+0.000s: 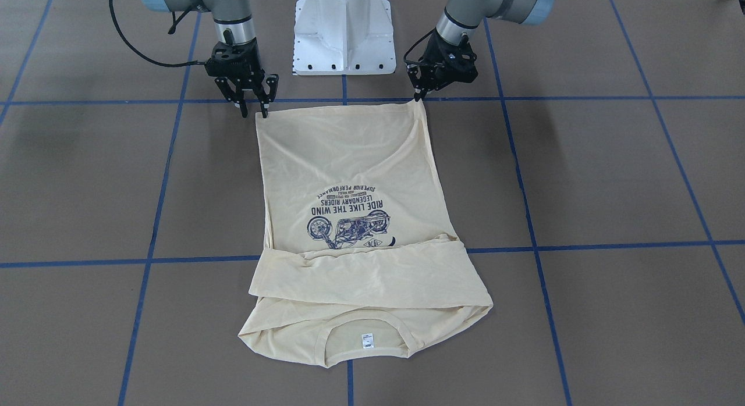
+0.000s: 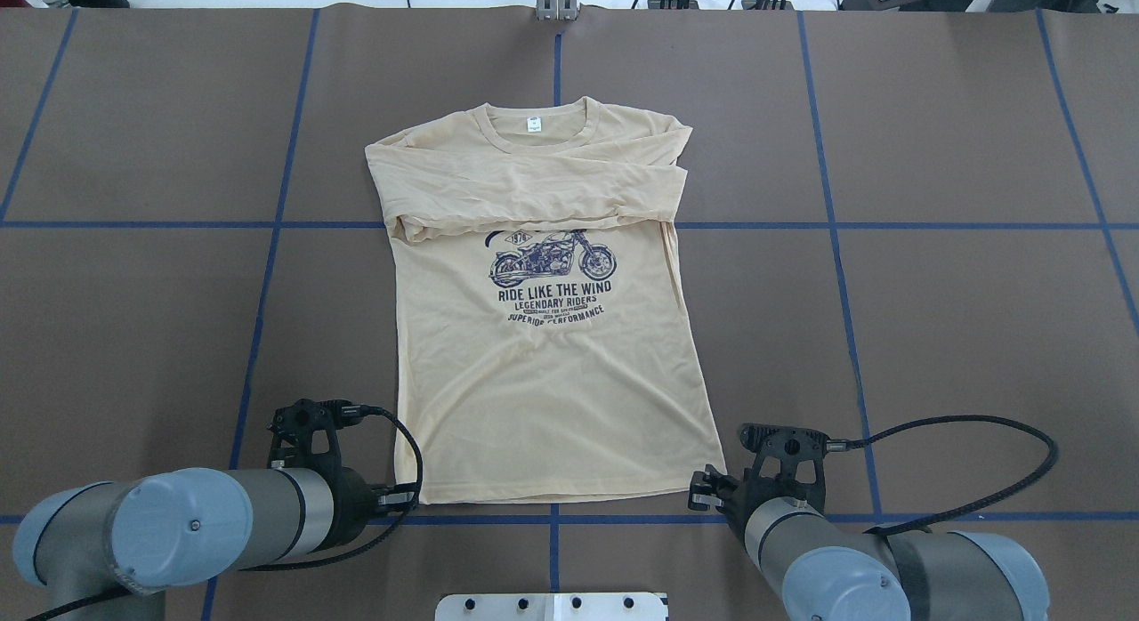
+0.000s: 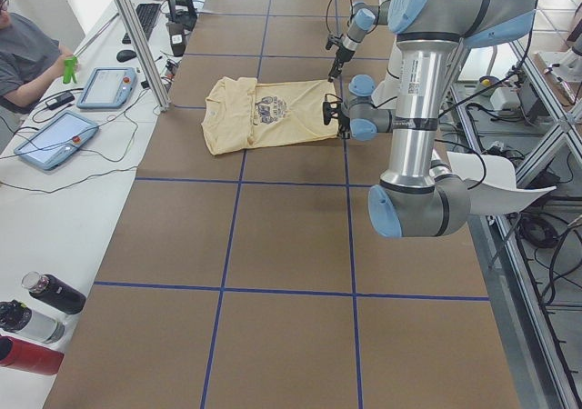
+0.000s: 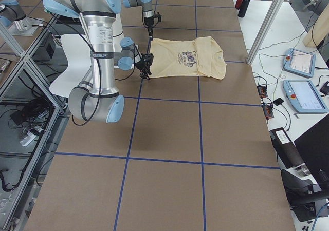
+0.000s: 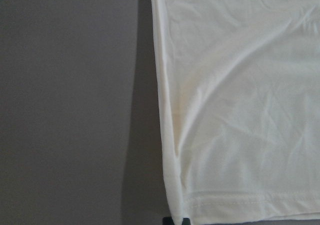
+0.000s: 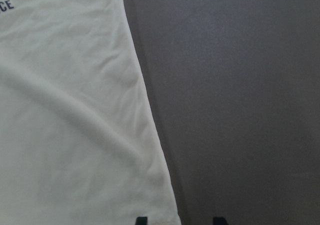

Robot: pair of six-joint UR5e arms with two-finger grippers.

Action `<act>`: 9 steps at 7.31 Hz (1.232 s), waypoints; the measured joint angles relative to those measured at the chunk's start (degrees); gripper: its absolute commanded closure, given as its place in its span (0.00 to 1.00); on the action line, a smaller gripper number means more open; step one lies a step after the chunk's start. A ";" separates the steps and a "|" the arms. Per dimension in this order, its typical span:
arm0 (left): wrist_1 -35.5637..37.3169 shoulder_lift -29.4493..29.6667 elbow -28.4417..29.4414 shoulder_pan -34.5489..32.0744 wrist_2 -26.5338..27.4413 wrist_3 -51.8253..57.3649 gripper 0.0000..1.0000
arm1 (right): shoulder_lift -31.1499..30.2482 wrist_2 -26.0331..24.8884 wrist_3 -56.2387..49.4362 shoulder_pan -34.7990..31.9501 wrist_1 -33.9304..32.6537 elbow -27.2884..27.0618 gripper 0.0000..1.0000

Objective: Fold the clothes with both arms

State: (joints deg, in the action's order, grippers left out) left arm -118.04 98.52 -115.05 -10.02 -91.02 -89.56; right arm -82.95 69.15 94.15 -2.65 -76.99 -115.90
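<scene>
The motorcycle-print shirt [image 2: 552,390] is lying flat on the bench [image 2: 961,336], collar at 12 o'clock in the overhead view, sleeves crossing the chest. The left gripper [image 1: 417,96] is seemingly pinching the 7 o'clock hem corner. The right gripper [image 1: 254,111] is standing apart, straddling the 5 o'clock corner. It should be clamping too before both are lifting evenly toward the collar.

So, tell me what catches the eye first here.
A cream shirt with a navy motorcycle print lies flat at the middle of the table, sleeves folded across its chest. The left gripper looks pinched on one bottom hem corner; the right gripper stands open at the other.
</scene>
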 measured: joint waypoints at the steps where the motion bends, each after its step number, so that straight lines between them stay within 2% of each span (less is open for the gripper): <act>1: 0.00 0.00 0.00 0.00 -0.02 0.00 1.00 | 0.31 0.00 0.02 0.04 -0.02 0.28 0.63; 2: 0.00 0.00 0.00 0.00 -0.03 0.00 1.00 | 0.92 -0.04 0.01 0.11 -0.05 0.45 0.75; 3: 0.00 0.00 0.00 0.00 -0.03 0.00 1.00 | 1.31 -0.06 0.01 0.15 -0.08 0.48 0.75; 5: -0.02 0.09 0.00 0.00 -0.03 0.00 1.00 | 1.46 -0.06 0.06 0.24 -0.09 0.55 0.87; 6: -0.04 0.13 0.00 0.00 -0.03 0.00 1.00 | 1.48 -0.09 0.07 0.24 -0.09 0.55 1.00; 9: 0.01 0.05 -0.99 -0.05 -0.32 0.03 1.00 | 1.48 -0.07 -0.02 -0.56 -0.09 -0.60 1.00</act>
State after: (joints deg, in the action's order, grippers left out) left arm -118.02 98.57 -116.04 -10.07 -91.34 -89.53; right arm -81.47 69.08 94.12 -3.22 -77.08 -116.50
